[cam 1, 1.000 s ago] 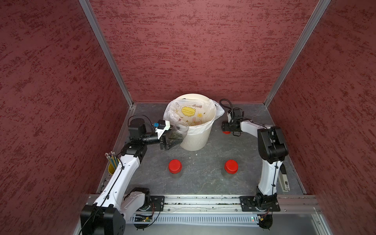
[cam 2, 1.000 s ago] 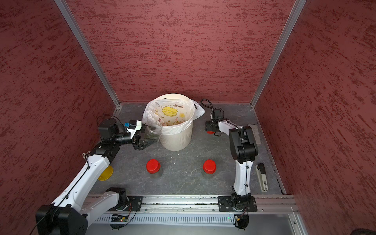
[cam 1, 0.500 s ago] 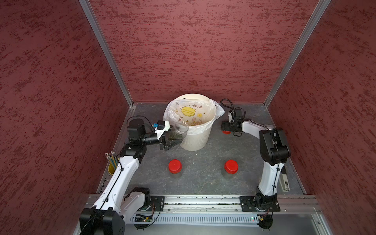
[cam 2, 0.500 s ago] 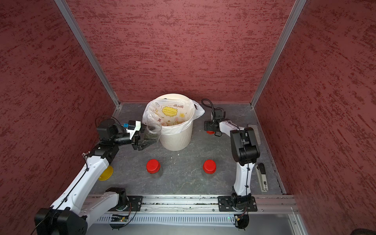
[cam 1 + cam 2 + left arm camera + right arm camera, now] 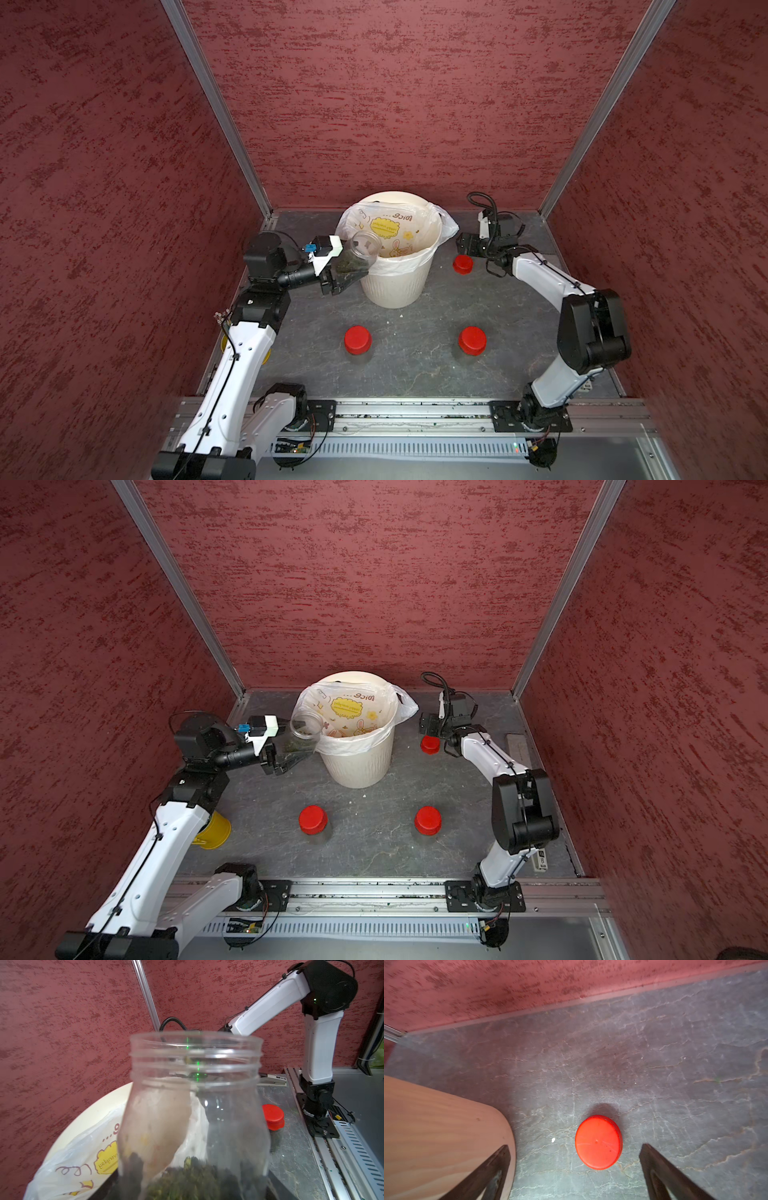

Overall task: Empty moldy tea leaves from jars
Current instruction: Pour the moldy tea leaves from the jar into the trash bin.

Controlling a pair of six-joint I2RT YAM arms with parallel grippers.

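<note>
1. Clear plastic: the open jar [image 5: 360, 258] hangs at the left side of the bin [image 5: 395, 286], mouth just over the bin's rim. The left gripper [image 5: 337, 277] is clamped on its lower body. Dark green tea leaves [image 5: 193, 1178] sit heaped at the base end.
2. Jar's long axis is tilted, running from the gripper up toward the bin, with the mouth higher than the base. Judgement: nothing pours yet. The wrist must roll until the mouth drops below the base while staying inside the rim.
3. The bin stands upright and open, lined with a printed bag [image 5: 386, 226].
4. In front of the bin, the front-left jar [image 5: 358, 340] and front-right jar [image 5: 472, 340] stand upright with red caps on, well apart from both arms. Judgement: these two are not yet emptied.
5. Just right of the bin, a loose red lid [image 5: 598, 1142] lies flat on the table [image 5: 675, 1064]. The right gripper [image 5: 464, 248] hovers over it with jaws spread wide, holding nothing.
6. Judgement: the pour belongs to the left arm alone. The right arm is nearer the front-right jar.
</note>
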